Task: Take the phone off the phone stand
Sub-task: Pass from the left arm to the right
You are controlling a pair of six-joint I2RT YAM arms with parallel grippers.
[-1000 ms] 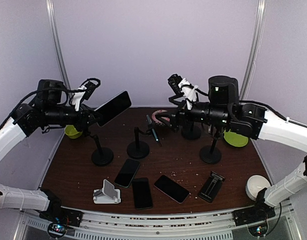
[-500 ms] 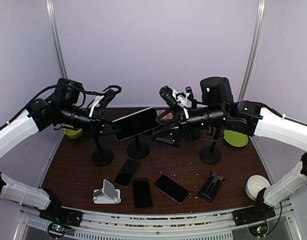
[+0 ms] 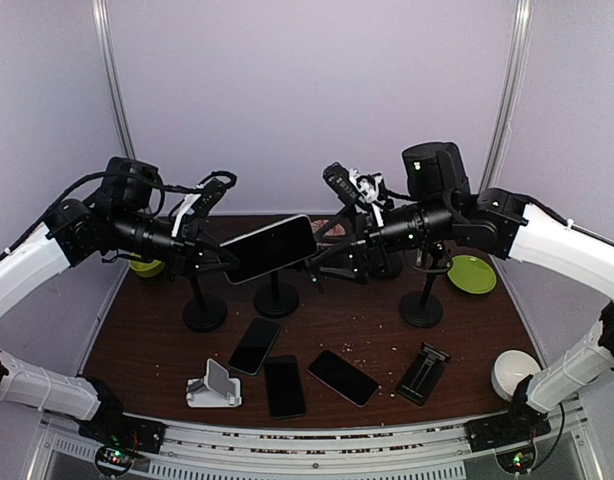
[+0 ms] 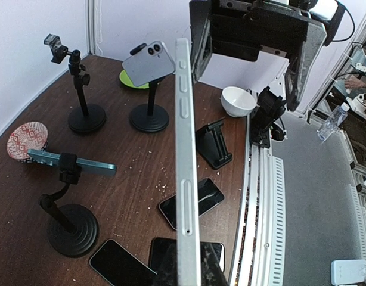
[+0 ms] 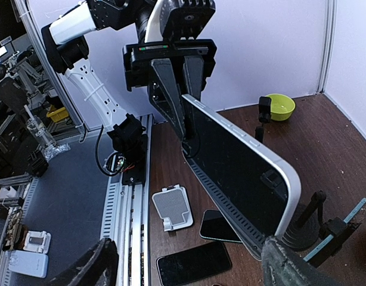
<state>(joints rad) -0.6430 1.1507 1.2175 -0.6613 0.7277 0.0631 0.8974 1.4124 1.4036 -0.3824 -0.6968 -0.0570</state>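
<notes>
Silver-edged black slab phone pinched in my L jaws, long axis pointing at wide-open R jaws nearby.

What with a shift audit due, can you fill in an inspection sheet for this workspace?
Surface: brown table, crumbs scattered.
Job's things: held phone up in the air; black stand at left.
Clutter: three flat phones, white cradle, folding stand, teal phone and grey phone on other stands, white bowl.
End effectors: left end effector shut on held phone; right end effector open at its other end.
Cables: cable loops over both wrists.
Surroundings: lilac walls; other robot rigs and a water bottle beyond the rail.
</notes>
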